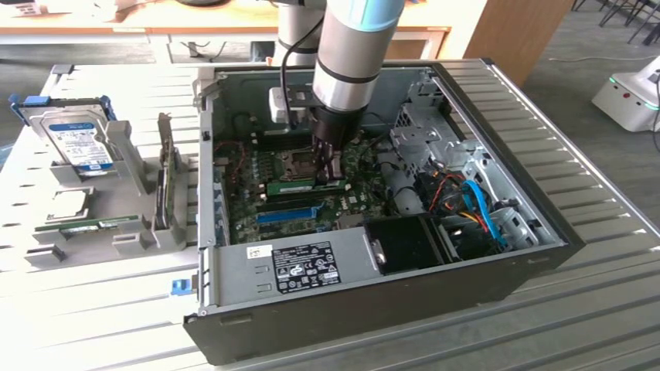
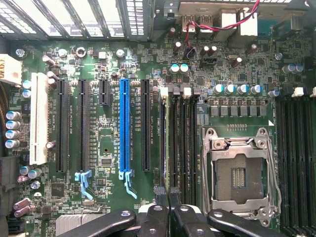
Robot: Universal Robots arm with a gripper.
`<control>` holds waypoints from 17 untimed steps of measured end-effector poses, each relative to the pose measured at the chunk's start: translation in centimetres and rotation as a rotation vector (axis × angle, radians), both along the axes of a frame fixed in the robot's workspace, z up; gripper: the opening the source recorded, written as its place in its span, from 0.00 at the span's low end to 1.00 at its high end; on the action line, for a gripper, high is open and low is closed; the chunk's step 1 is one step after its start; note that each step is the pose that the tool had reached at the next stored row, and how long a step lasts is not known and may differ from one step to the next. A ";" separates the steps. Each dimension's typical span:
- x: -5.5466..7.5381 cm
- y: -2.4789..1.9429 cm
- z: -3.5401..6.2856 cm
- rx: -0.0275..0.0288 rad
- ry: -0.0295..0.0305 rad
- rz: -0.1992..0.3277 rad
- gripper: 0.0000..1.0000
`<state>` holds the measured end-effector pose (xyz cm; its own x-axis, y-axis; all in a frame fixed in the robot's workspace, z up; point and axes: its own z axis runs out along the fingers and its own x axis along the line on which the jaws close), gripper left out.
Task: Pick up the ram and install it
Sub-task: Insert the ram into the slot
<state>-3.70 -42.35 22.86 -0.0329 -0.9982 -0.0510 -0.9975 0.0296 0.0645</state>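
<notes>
Closest up, the open PC case (image 1: 413, 309) holds the motherboard (image 1: 243, 216). Pincer (image 1: 330, 176) is clenched and down on the ram (image 1: 297, 186), which sits at the memory slots (image 2: 185, 143) mid-frame; can't tell if it's pinched or just pressed. Stick looks light, stiff, fragile, so I'd grip its bare edges, never the chips. Grey rack (image 1: 129, 243) at frame left carries a hard drive (image 1: 83, 143).

Green motherboard (image 2: 106, 143) with one blue slot (image 2: 125, 126), one white slot (image 2: 39, 118); green ram (image 1: 297, 186); black gripper (image 2: 167, 196).
</notes>
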 end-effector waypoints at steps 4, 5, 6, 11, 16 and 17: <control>0.0 0.00 0.16 0.0001 -0.0001 0.000 0.12; 0.0 0.00 0.19 0.0001 -0.0001 0.000 0.12; 0.0 0.00 0.21 0.0001 -0.0001 0.000 0.12; 0.0 0.00 0.21 0.0000 -0.0001 0.000 0.12; 0.0 0.00 0.22 -0.0001 0.0000 0.008 0.12; 0.0 0.00 0.22 0.0000 0.0000 0.010 0.12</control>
<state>-3.70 -42.35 23.08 -0.0230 -0.9984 -0.0510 -0.9977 0.0197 0.0645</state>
